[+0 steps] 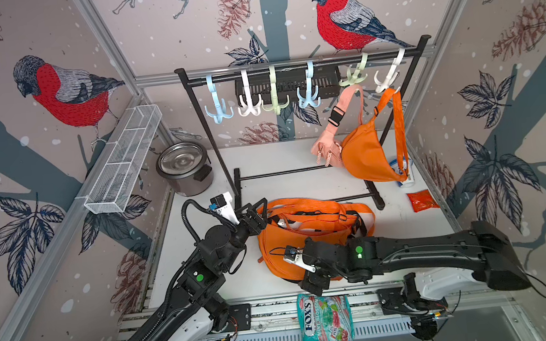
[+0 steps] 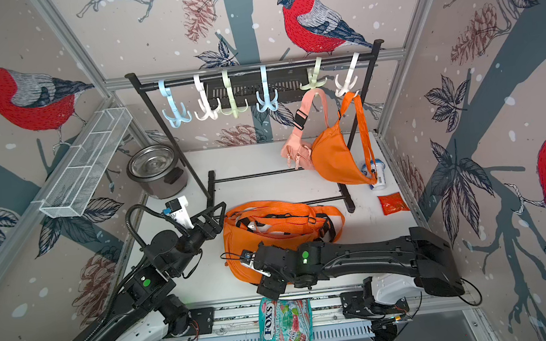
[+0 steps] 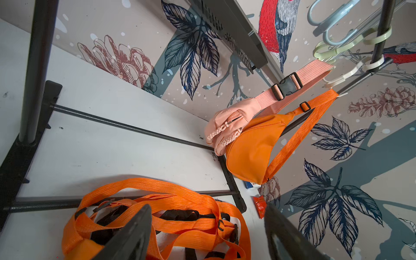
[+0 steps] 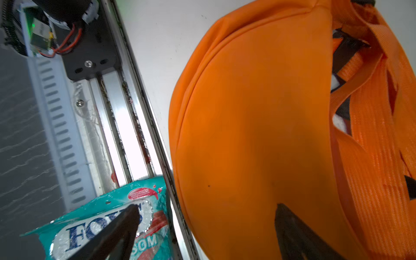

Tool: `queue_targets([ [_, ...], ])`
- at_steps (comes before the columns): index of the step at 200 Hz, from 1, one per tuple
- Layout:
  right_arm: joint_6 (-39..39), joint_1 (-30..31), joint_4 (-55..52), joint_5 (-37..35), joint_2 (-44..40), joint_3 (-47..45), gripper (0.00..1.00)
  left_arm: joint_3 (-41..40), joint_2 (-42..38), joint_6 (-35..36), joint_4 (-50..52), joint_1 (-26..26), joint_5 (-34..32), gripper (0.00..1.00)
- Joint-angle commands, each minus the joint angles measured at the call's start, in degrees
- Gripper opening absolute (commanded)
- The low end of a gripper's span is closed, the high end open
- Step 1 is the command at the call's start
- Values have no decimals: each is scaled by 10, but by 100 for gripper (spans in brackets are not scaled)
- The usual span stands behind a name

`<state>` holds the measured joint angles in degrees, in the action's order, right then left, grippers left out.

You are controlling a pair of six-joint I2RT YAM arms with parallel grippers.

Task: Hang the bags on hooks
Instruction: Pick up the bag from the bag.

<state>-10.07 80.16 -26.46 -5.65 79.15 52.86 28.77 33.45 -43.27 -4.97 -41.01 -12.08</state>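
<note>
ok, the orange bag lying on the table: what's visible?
The orange bag is a crescent-shaped waist pack of smooth fabric, lying flat on the white table. Its ribbed webbing strap lies in loose loops with black buckles on the side nearer the rack. The open left end effector is well above the strap's end; the open right end effector hovers over the pouch's near edge. Neither grips it.

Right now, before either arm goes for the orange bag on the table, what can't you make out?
Table bag: near end covered by the right arm, both top views.
Which loop of its straps is free: they overlap in a tangle, left wrist view.
White tub: label too small, half behind the hung orange bag.
Which prong of the white hook holds that bag's strap: too small.
</note>
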Motion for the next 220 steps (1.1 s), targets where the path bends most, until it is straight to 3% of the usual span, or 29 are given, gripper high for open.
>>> queue_targets([
  [1,-14,15,7,-56,38,18,94,8,-5,16,-2,1,-7,77],
  [30,-14,26,4,-101,75,35,93,5,-17,22,-1,1,-7,78],
  [54,-13,32,-3,-99,90,43,91,0,-28,25,-2,1,-12,77],
  [83,-16,37,-3,-96,102,46,81,0,-36,29,0,1,-14,77],
  [102,-19,38,2,-95,102,48,57,3,-41,32,-1,1,-11,77],
  [128,-14,37,18,-89,83,39,14,8,-49,38,-2,1,-5,77],
  [138,-11,36,24,-85,72,34,6,11,-53,42,-5,1,-3,77],
  [179,-19,13,54,-101,-10,13,2,21,-59,45,-16,1,30,77],
  [220,-44,-51,115,-133,-159,-35,2,52,-35,45,-18,1,81,79],
])
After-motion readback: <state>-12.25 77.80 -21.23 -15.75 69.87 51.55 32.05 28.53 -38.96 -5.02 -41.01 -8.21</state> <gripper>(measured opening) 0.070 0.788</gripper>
